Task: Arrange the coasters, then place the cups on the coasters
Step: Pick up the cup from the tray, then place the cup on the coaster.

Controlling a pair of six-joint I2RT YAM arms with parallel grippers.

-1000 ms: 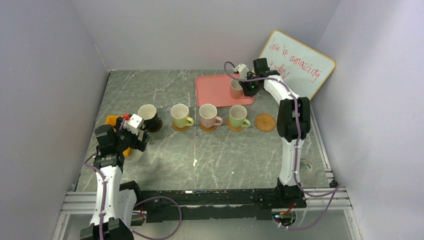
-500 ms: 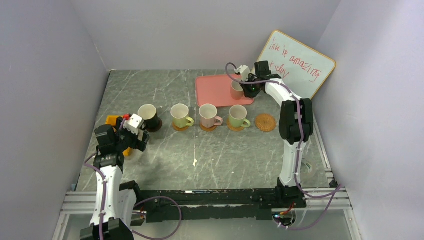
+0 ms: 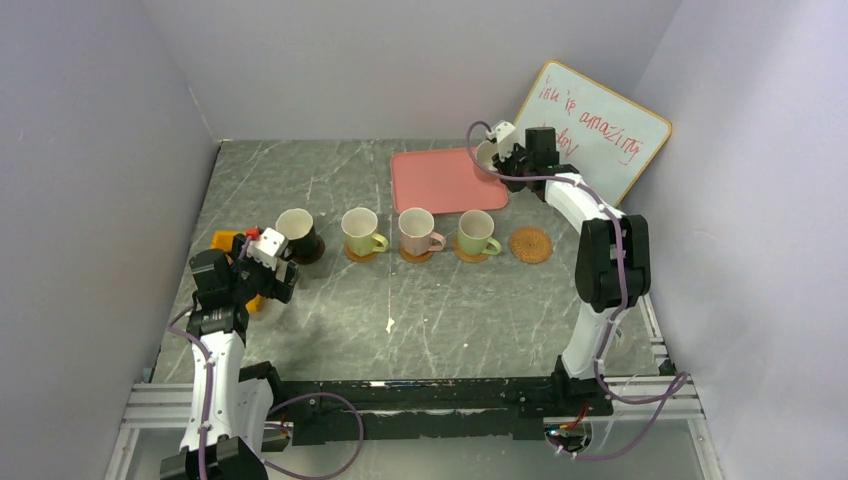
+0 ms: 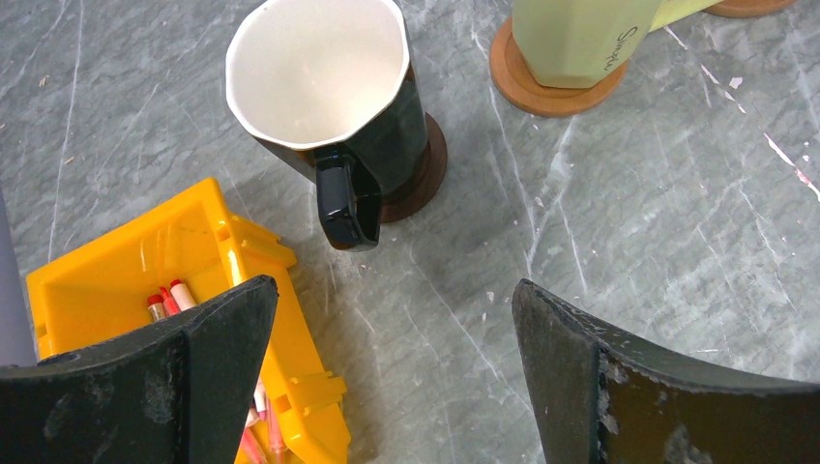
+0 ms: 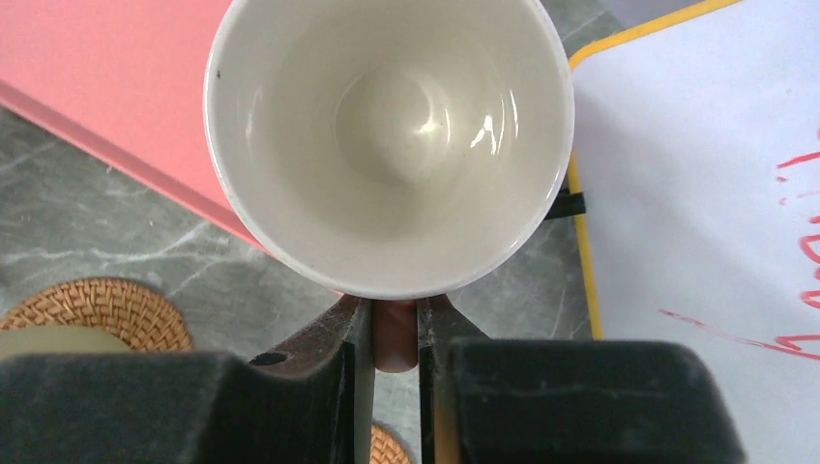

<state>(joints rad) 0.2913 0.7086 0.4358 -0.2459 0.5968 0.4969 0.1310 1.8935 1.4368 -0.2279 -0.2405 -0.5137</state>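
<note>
Firmly between the right fingers (image 5: 338, 338), handle of pink cup (image 5: 387, 145); left fingers (image 4: 580, 367) wide.

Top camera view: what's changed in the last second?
The right gripper, shut on the pink cup's handle, has carried it off the pink tray toward the whiteboard. The left gripper stays open by the dark cup; the row of four cups and the bare coaster haven't moved.
</note>
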